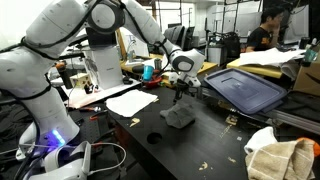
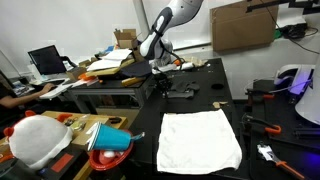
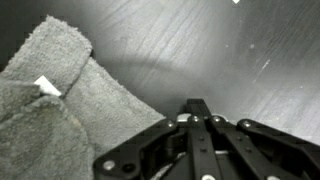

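Note:
My gripper [image 3: 197, 106] is shut and holds nothing; its fingers meet at one tip at the dark tabletop [image 3: 200, 45]. A crumpled grey cloth [image 3: 50, 115] with a small white tag [image 3: 47, 87] lies just beside it, apart from the fingers. In both exterior views the gripper [image 1: 180, 88] [image 2: 158, 82] is down at the table, with the grey cloth [image 1: 179, 117] [image 2: 181, 92] next to it.
A white towel [image 2: 200, 140] lies flat on the black table. The white towel and a dark tray [image 1: 245, 88] flank the cloth. A beige cloth bundle [image 1: 280, 160] sits at the table corner. Cluttered benches stand behind.

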### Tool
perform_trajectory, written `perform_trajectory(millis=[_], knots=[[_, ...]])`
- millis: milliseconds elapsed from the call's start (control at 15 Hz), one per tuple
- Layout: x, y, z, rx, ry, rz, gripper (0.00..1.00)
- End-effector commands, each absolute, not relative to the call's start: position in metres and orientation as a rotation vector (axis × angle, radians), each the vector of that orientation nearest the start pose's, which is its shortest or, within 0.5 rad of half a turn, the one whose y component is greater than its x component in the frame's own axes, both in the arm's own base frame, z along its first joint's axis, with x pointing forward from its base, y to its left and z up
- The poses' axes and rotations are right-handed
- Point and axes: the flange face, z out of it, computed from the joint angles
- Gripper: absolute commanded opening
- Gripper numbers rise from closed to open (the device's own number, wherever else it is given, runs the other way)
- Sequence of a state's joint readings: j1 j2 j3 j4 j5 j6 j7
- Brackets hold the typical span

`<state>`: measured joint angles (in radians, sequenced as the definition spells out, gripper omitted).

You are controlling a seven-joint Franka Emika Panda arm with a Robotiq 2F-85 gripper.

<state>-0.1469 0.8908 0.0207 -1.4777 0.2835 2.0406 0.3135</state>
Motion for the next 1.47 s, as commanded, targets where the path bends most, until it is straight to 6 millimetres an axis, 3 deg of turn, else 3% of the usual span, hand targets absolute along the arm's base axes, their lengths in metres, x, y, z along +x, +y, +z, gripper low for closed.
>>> perform_trajectory(millis=[0,67,333,467,667,1000,1400], knots=[[0.659,-0.078,0.161,-2.728,0.803,0.524,0.29],[0.655,-0.083,0.172,-2.746,0.784,0.535,0.32],[0.62,-0.11,0.215,-2.854,0.548,0.739,0.61],[0.601,-0.117,0.226,-2.883,0.425,0.869,0.77],[0.581,-0.123,0.222,-2.944,0.25,1.038,0.98],[0.574,-0.123,0.186,-3.1,0.113,1.142,1.0],[0.586,-0.114,0.156,-3.218,-0.001,1.043,1.0]])
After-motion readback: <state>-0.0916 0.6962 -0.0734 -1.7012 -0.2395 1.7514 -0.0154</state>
